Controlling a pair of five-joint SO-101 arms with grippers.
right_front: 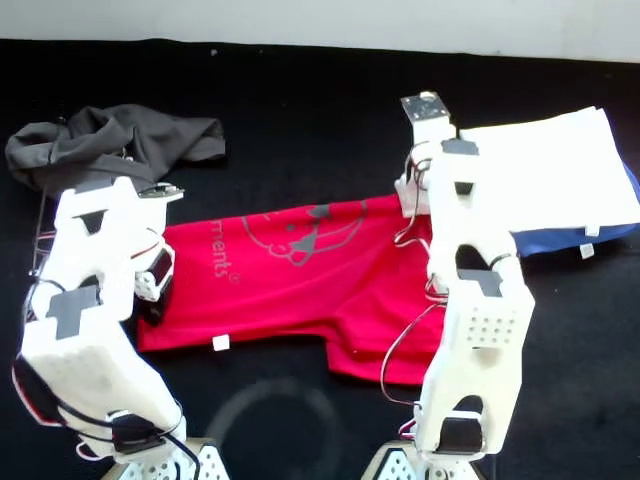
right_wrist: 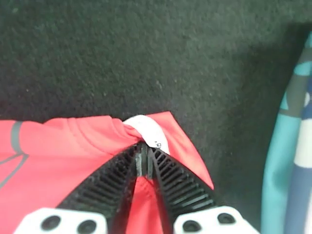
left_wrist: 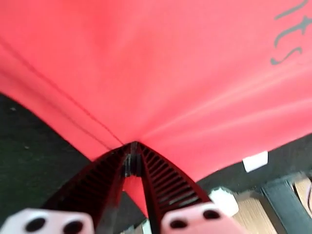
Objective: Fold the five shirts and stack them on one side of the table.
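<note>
**Grips on both ends ahead of a fold**

Holding the red shirt (right_front: 290,270) where it is lying spread across the middle of the table (right_front: 300,90). Clamping its left edge with the left gripper (left_wrist: 132,163), jaws squeezing together on a ridge of red cloth. Pinching its far right corner, right at a white label (right_wrist: 146,130), with the right gripper (right_wrist: 144,163), jaws likewise pressing tight on the fabric. Probably taking these two spots so as to be pulling the half-folded shirt straight and flat on the table, without bunching the cloth. Leaving the grey shirt (right_front: 110,145) crumpled at the far left, seemingly waiting its turn. Keeping the white shirt (right_front: 550,170) folded on top of the blue shirt (right_front: 575,240) at the far right, just beside the right gripper, and so likely marking that side for the stack.
</note>
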